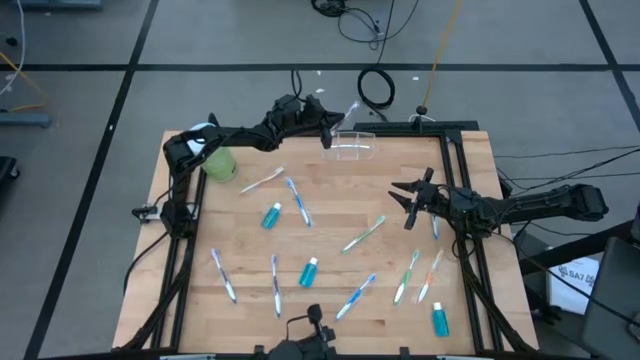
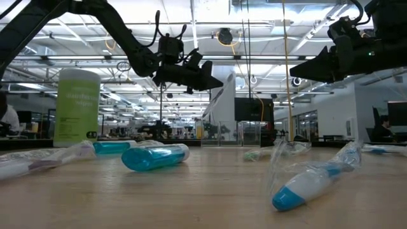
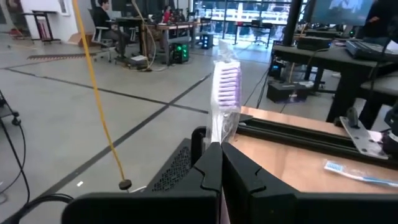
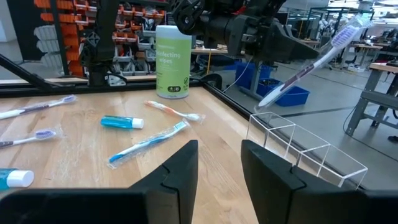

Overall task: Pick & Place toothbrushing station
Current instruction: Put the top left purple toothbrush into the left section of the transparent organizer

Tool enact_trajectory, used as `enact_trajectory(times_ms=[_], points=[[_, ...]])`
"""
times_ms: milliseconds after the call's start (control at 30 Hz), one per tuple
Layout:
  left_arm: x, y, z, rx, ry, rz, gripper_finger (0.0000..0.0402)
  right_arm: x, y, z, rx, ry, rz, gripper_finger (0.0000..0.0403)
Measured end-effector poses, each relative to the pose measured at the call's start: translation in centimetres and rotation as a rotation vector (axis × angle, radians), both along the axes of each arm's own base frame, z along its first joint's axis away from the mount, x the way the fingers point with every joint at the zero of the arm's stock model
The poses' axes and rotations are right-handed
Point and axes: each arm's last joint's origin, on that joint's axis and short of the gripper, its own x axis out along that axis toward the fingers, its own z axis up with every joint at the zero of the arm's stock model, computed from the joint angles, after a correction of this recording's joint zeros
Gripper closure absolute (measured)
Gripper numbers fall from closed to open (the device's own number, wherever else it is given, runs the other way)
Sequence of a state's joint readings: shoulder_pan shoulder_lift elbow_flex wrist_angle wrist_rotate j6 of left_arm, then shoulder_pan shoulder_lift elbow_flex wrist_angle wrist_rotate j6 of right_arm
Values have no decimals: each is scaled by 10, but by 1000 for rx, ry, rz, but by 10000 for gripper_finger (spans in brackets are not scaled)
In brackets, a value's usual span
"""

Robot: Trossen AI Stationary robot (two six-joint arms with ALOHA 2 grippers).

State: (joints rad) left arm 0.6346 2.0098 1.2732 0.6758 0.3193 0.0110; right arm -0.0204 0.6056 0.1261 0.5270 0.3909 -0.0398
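High view: left gripper (image 1: 328, 133) is hovering at the far edge of the wooden table (image 1: 330, 215), fingers pinched on a thin white wrapped toothbrush with purple bristles (image 1: 350, 111), just beside the clear plastic divided holder (image 1: 352, 146). Right gripper (image 1: 409, 197) is waiting at the right side, fingers spread, holding nothing. Other thin toothbrushes and three small teal white-capped tubes (image 1: 271, 216) are lying scattered across the table; a tall green white-lidded canister (image 1: 218, 162) is standing far left.

Low view: both arms are hanging above the tabletop; the clear holder is showing at the far edge.

Left wrist view: fingers are closing tight on the brush handle, bristle head (image 3: 226, 84) sticking up.

Right wrist view: fingers are standing apart and empty; the held brush is angling above the holder's compartments.

Handling judgement: brush is looking light, stiff and thin, its wrapper probably slippery; a mid-handle grip seems best. The holder is probably light and easily knocked.
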Motion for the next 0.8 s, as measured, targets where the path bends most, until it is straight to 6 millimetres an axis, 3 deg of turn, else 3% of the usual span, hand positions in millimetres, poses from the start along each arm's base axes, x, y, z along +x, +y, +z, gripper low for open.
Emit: enact_trajectory(times_ms=[333, 600, 800], points=[[0, 1, 1, 70, 25, -34, 401, 0, 0, 0, -7, 3, -1, 289], [10, 11, 39, 71, -14, -109, 401, 0, 0, 4, -24, -32, -1, 289], [16, 11, 44, 57, 86, -83, 401, 0, 0, 4, -27, -33, -1, 289]])
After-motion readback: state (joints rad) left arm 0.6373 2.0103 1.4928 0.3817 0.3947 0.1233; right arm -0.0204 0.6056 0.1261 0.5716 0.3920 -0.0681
